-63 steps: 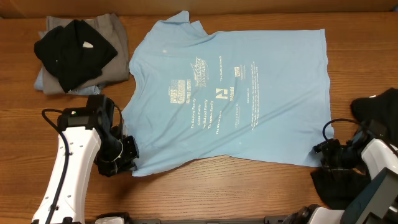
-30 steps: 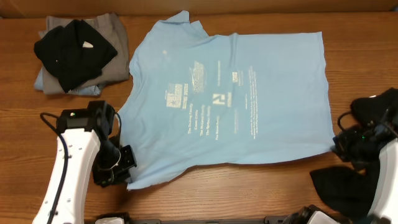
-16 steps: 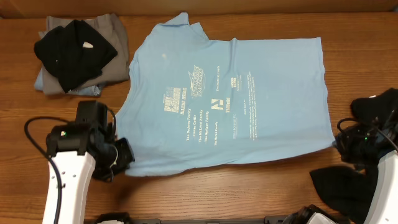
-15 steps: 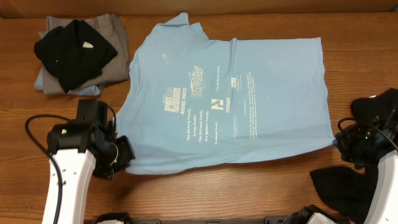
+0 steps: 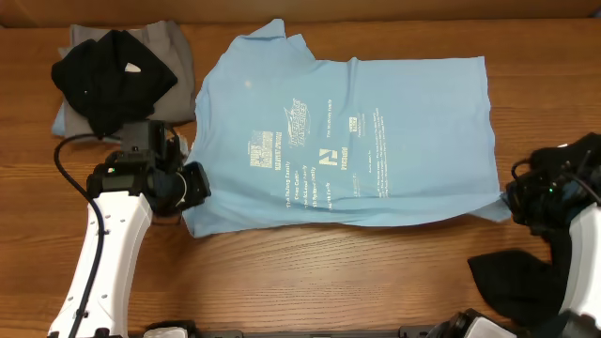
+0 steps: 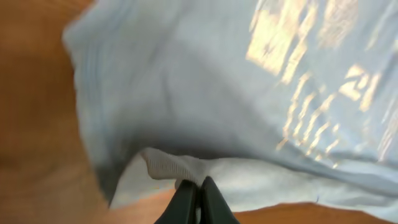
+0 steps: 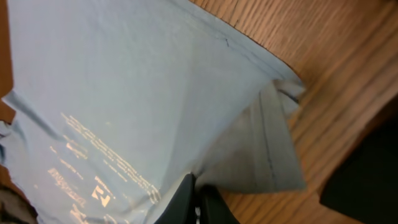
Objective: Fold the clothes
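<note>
At the far left of the wooden table [image 5: 329, 282] we find a stack of folded clothes [image 5: 84, 117]. A black garment [image 5: 113, 80] lies on top, with grey and pale blue layers beneath it.

Just right of and nearer than this stack, the left gripper [image 5: 194, 186] sits at the near left corner of the light sky-blue T-shirt [image 5: 404, 103]. In the left wrist view its fingers [image 6: 185, 198] are pressed together on a fold of the shirt's hem, so we read it as clenched on the fabric.

The T-shirt lies across the middle of the table, its near edge lifted by both grippers, with its pale printed lettering [image 5: 319, 160] facing up.

At the near right corner of the shirt, the right gripper [image 5: 515, 199] is likewise clamped. The right wrist view shows its fingers [image 7: 185, 198] pinching the light blue cloth where the corner doubles over.

A second black garment [image 5: 521, 282] lies at the far right, under and beside the right arm.
</note>
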Robot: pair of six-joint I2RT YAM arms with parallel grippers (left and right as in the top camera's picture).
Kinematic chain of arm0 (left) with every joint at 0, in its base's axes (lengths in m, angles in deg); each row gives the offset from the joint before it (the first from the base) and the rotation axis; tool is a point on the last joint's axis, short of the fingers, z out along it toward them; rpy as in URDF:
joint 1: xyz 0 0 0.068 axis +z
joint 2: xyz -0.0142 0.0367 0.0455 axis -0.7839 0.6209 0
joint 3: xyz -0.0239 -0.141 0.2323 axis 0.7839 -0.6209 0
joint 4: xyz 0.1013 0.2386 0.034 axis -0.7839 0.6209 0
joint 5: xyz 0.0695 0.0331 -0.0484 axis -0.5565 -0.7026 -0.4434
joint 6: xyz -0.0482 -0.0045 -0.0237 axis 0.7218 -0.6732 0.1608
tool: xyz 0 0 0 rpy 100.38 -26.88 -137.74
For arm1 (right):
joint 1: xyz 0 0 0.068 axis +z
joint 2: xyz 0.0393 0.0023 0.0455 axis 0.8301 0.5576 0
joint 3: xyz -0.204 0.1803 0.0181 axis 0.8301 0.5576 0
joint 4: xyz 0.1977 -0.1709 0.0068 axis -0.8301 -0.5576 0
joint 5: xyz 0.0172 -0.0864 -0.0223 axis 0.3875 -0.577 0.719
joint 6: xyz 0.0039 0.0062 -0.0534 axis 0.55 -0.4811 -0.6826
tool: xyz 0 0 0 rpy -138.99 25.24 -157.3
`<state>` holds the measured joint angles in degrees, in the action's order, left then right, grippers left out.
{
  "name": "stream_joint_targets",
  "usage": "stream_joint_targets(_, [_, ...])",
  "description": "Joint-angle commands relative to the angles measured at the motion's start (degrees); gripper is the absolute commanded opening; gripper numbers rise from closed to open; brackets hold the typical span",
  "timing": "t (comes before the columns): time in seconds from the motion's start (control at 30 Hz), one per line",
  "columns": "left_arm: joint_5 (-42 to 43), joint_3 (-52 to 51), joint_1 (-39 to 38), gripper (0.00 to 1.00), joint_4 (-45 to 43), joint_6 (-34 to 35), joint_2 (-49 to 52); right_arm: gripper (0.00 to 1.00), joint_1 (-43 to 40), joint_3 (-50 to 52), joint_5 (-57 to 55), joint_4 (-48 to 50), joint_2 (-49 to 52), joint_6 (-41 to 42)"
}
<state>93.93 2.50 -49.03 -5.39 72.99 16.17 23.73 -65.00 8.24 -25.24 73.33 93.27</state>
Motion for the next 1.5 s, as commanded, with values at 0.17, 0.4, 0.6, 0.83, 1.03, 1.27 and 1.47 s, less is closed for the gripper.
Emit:
stream_joint_targets(0.17, [1.18,0.98,-0.37,0.04,-12.66,-2.32,0.17,0.04,3.28,-1.42,5.27,10.29,4.72,-1.36])
stream_joint_targets(0.4, [-0.55,0.98,-0.39,0.04,-18.08,-2.32,0.17,0.04,6.36,-1.42,4.85,17.2,5.2,0.66])
stream_joint_targets(0.6, [-0.7,0.96,-0.39,0.04,-21.2,-2.64,0.46,0.04,6.78,-1.42,3.93,21.64,7.67,2.08])
stream_joint_targets(0.83, [-0.92,0.96,-0.94,0.05,-23.78,-3.82,2.6,0.04,7.63,-1.42,4.17,28.46,10.23,2.08])
stream_joint_targets(1.03, [-0.85,0.96,-1.49,0.43,-27.56,-3.56,6.27,0.76,9.44,-1.42,3.93,32.63,10.84,1.81])
stream_joint_targets(1.27, [-1.11,0.96,-0.7,0.64,-24.98,-4.42,6.78,0.82,8.13,-1.42,4.17,26.86,10.82,1.4])
stream_joint_targets(1.47, [7.19,0.96,-2.47,0.52,-19.87,-12.28,7.58,0.81,9.33,-1.42,6.54,17.49,10.82,-3.63])
